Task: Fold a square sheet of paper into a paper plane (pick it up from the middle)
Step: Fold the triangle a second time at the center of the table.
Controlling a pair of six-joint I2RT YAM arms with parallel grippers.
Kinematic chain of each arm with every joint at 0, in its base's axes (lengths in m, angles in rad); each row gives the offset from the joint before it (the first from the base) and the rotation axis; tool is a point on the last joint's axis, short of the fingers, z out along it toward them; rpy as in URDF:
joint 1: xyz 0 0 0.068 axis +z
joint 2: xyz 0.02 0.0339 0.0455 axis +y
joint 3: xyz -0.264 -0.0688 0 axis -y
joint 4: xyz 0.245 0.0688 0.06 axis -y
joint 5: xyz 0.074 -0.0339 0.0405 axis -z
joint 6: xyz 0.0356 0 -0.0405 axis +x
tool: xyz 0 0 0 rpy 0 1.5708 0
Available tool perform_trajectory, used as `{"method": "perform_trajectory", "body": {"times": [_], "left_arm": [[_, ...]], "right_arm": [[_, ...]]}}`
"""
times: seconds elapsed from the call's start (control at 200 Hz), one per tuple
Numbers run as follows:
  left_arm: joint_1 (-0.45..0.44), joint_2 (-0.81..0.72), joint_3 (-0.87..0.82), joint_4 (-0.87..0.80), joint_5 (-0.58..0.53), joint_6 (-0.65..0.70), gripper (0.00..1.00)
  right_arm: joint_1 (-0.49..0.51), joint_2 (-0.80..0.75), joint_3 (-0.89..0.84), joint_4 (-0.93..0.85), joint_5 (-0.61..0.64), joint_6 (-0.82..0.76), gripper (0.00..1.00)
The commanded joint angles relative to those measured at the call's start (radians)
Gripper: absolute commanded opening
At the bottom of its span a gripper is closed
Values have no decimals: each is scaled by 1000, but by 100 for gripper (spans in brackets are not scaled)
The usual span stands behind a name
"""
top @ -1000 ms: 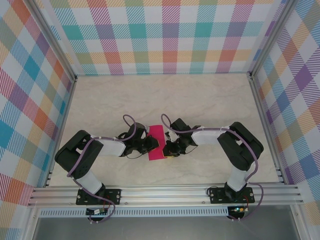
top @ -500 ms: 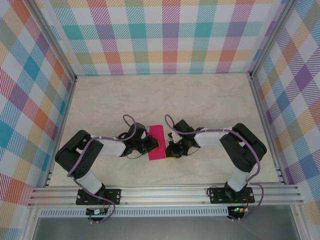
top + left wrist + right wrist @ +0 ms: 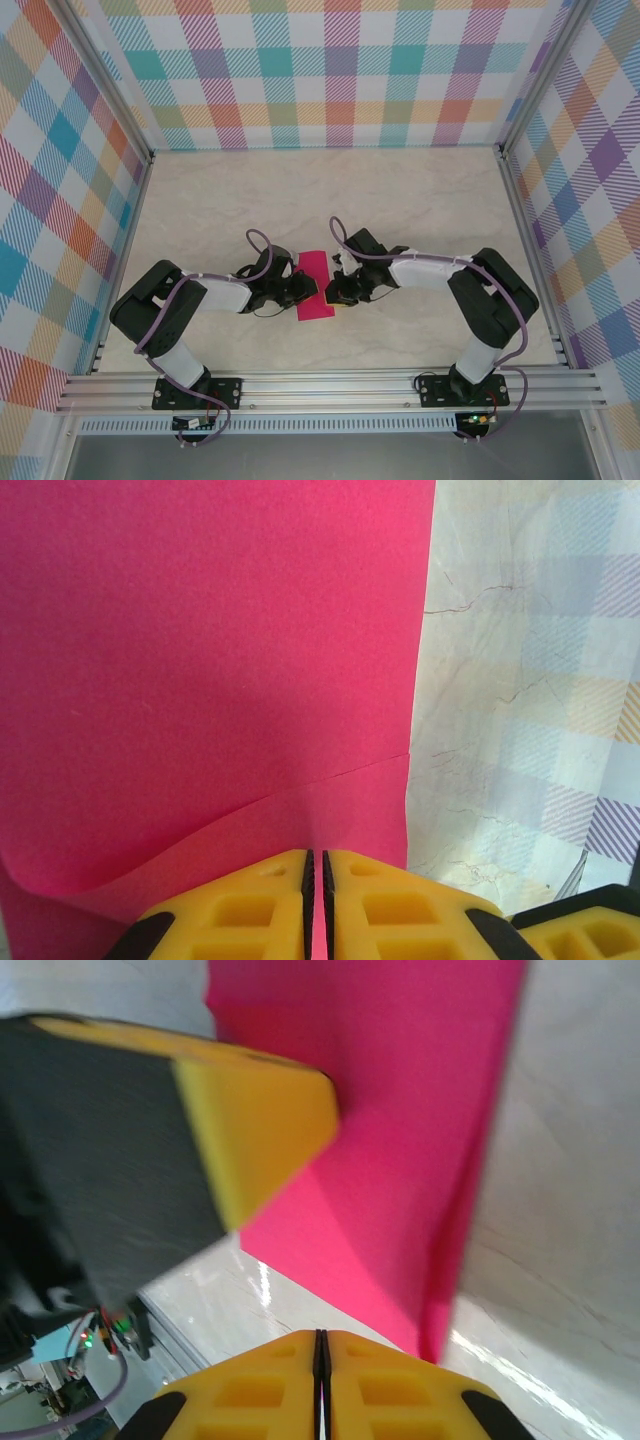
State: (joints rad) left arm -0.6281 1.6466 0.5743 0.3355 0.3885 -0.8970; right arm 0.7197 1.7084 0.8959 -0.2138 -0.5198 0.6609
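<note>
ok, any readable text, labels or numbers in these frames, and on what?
None readable.
The pink sheet of paper is blank.
The left gripper and right gripper show plain yellow pads with no markings.
The plaid walls and marbled table carry pattern only.

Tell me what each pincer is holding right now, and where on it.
The left pincer is shut on the pink paper, pinching the edge nearest it. The right pincer is shut with nothing seen in it.

On the table (image 3: 400,200), sheet of paper (image 3: 314,268) between left tool (image 3: 307,288) and right tool (image 3: 337,293).
</note>
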Motion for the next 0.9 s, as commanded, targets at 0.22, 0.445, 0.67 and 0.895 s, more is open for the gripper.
{"method": "perform_trajectory", "body": {"times": [0.22, 0.445, 0.67, 0.895], "left_arm": [[-15, 44, 2, -69, -42, 20, 14], [-14, 28, 9, -49, -17, 29, 17], [-15, -65, 16, -46, 0, 40, 21], [-15, -31, 23, -42, -26, 62, 20]], "right_arm": [[-3, 128, 3, 23, 0, 6, 11], [-3, 153, -34, -34, 66, -16, 8], [-4, 151, -38, -32, 70, -8, 6], [-3, 155, -32, -43, 75, -9, 6]]}}
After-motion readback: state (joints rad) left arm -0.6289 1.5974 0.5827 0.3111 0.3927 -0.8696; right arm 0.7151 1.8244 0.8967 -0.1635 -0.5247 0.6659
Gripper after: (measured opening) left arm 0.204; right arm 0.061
